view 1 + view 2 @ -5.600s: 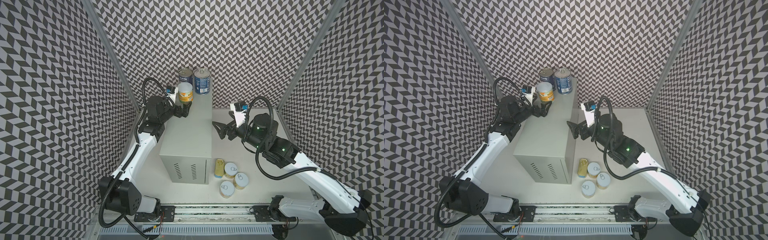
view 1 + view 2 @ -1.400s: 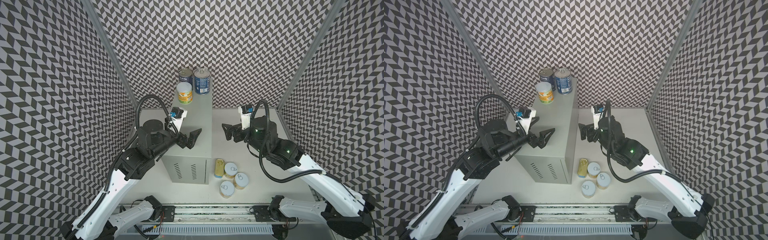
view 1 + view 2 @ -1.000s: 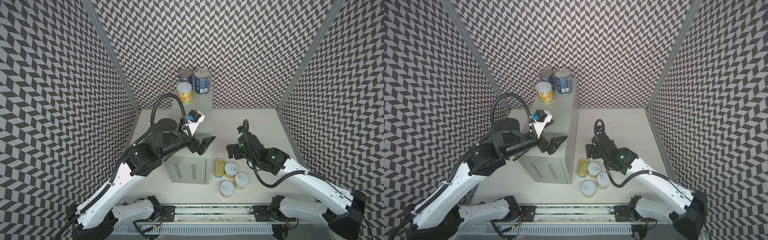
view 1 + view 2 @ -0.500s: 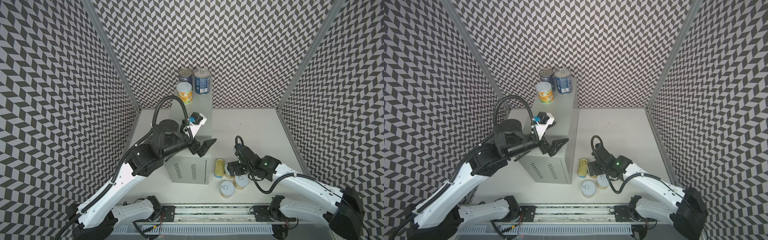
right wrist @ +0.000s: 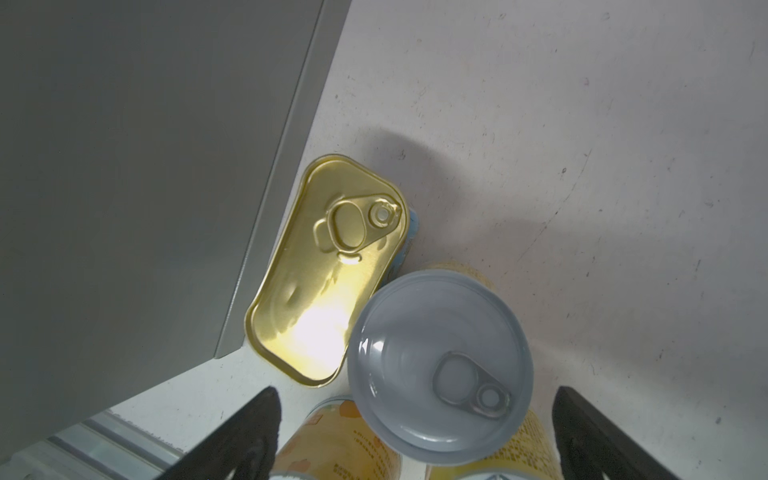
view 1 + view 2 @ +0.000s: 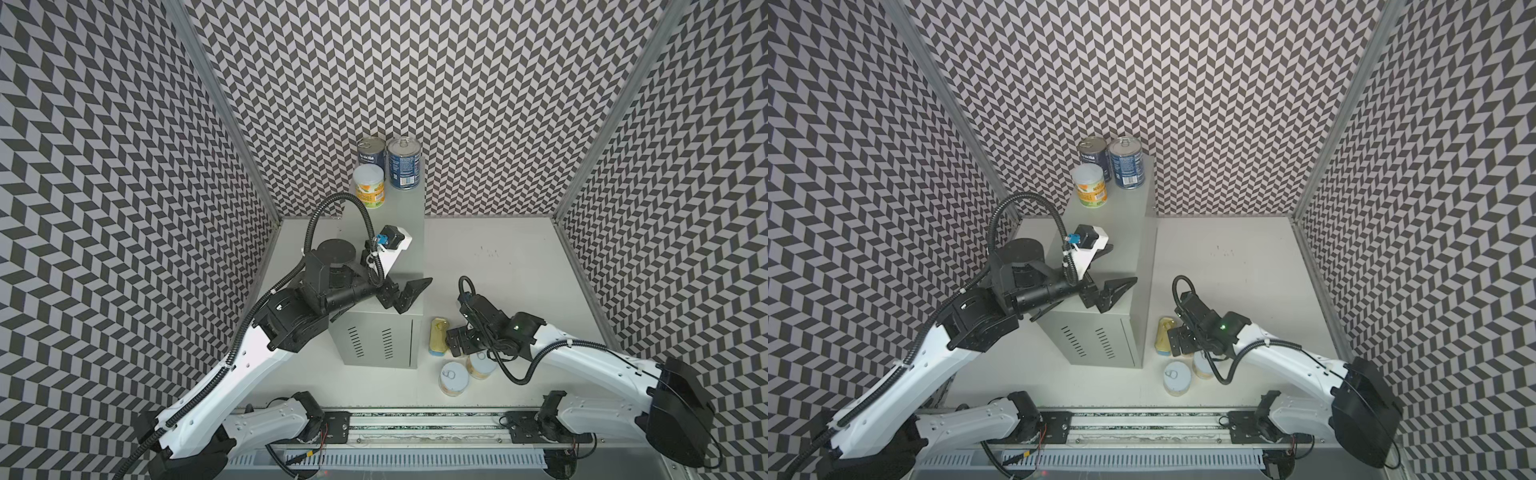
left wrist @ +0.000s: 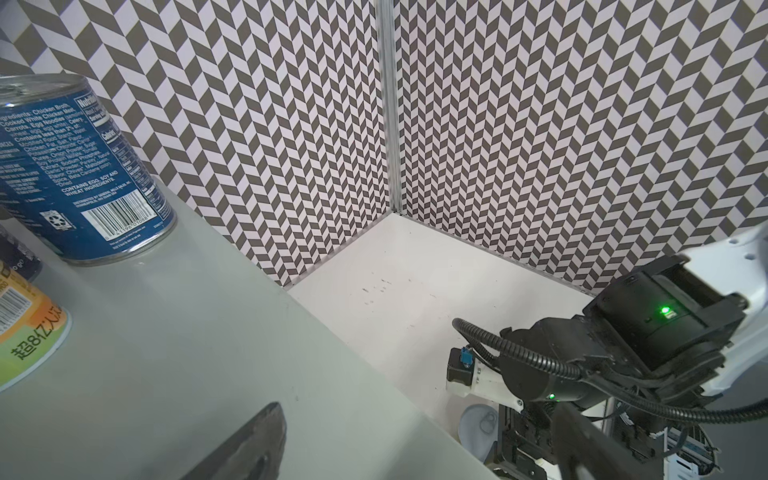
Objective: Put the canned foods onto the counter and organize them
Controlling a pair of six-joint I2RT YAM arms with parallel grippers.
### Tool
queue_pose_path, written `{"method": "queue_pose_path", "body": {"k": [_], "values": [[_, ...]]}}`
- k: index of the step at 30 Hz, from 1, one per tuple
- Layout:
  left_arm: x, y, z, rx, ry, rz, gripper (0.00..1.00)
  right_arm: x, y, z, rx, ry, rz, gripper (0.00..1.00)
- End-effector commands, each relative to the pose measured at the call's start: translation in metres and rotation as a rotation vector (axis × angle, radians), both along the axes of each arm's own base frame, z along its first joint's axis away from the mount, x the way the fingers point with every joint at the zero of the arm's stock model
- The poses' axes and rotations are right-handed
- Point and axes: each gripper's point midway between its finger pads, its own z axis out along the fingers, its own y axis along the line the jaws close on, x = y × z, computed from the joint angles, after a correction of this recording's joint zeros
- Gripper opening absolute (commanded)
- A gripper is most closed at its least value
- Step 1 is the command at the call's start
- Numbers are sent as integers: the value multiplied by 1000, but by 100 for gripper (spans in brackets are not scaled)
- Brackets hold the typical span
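Observation:
The counter (image 6: 386, 253) carries two blue cans (image 6: 371, 156) (image 6: 403, 164) and one yellow fruit can (image 6: 369, 187) at its back. On the table beside it stand the gold SPAM tin (image 6: 438, 336) and fruit cans (image 6: 453, 376) (image 6: 480, 365). My right gripper (image 5: 415, 392) hangs open straight above another fruit can's white lid (image 5: 440, 361), a finger on either side, not touching; the gold tin (image 5: 328, 270) lies next to it. My left gripper (image 6: 409, 293) is open and empty over the counter's front right corner.
Patterned walls close in the back and both sides. The counter's side wall (image 5: 145, 166) stands close to the gold tin. A rail (image 6: 415, 424) runs along the table's front edge. My right arm (image 7: 623, 353) shows low in the left wrist view.
My right gripper has come down and forward from beside the counter to just above the cans on the table. The left gripper has moved from the back to over the counter's front.

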Motion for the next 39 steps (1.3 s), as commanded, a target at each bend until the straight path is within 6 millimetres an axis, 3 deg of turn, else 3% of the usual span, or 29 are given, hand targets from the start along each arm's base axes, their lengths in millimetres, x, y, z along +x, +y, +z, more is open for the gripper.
{"method": "queue_pose_path", "body": {"k": [1,11,20,24,28,30,39], "values": [[0,1,8,-25,-31,-11,100,6,8,-5,27,-24,-2,98],[3,2,6,-26,-26,-9,100,26,-7,-5,-32,-95,-98,73],[7,2,3,-18,-28,0,100,79,-22,8,-1,-163,-159,70],[8,1,0,-13,-22,0,100,95,-17,22,0,-204,-128,75],[9,2,2,-16,-27,3,100,84,-2,33,51,-241,-30,93],[10,2,2,-19,-25,4,100,75,2,33,73,-233,-1,98],[11,3,3,-31,-21,-7,100,40,4,21,110,-184,-10,99]]}}
